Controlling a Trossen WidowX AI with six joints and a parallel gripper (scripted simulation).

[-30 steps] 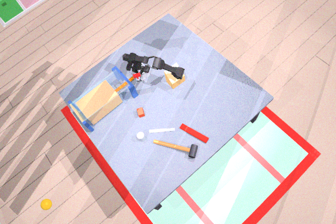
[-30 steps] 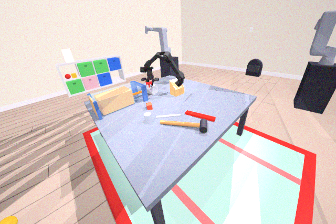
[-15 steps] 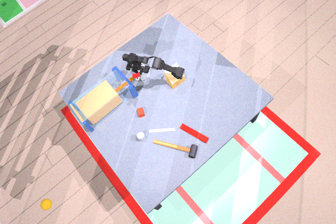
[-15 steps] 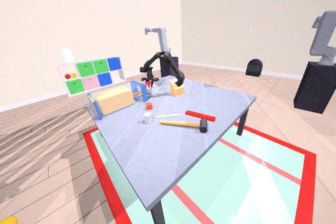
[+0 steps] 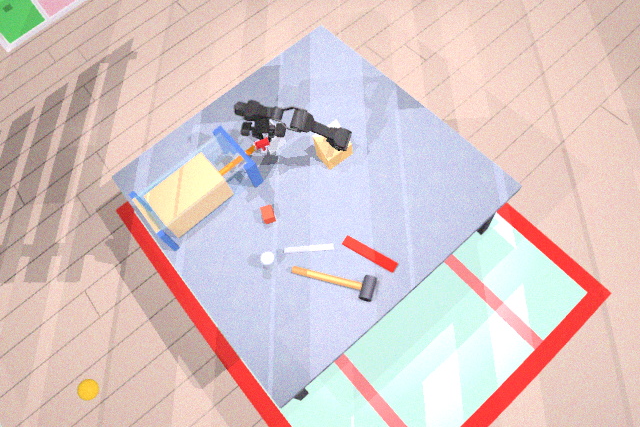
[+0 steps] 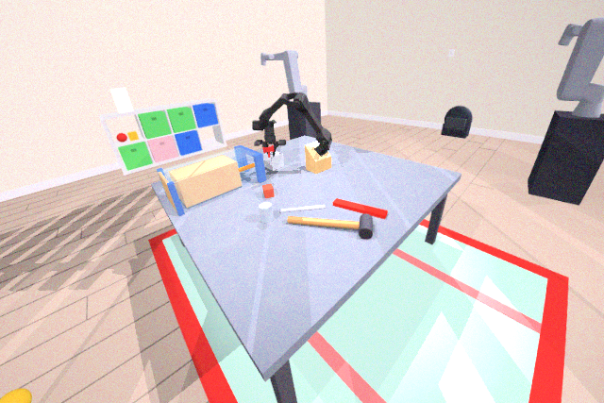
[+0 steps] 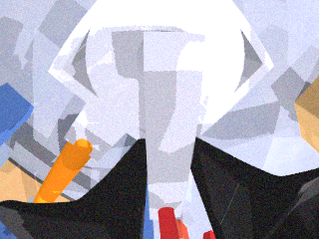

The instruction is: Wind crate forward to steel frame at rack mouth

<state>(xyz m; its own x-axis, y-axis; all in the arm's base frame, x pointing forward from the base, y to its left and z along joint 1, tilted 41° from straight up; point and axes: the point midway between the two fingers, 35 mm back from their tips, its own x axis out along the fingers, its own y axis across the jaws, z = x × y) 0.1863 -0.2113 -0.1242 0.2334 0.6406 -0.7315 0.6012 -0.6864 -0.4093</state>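
The tan crate [image 5: 188, 195] [image 6: 207, 178] sits flat in the clear-panelled cubby, with a gap between its front and the blue frame [image 5: 252, 171] [image 6: 260, 169] at the mouth. An orange strap [image 5: 235, 161] [image 6: 247, 167] [image 7: 62, 171] runs from the crate through the frame. My gripper [image 5: 264, 134] [image 6: 269, 146] [image 7: 165, 143] is above the white winch [image 6: 277, 160] [image 7: 219, 90], shut on the pale handle [image 7: 161, 100]. A red part [image 5: 262, 143] [image 6: 268, 150] [image 7: 166, 221] shows below the fingers. Whether the key is in the hole is hidden.
A wooden block [image 5: 330, 159] [image 6: 318, 164] stands at the arm's base. A red cube [image 5: 267, 214] [image 6: 268, 191] lies near the crate. A white cylinder [image 5: 267, 258], a white bar [image 5: 309, 248], a red bar [image 5: 369, 253] and a hammer [image 5: 330, 277] are farther forward.
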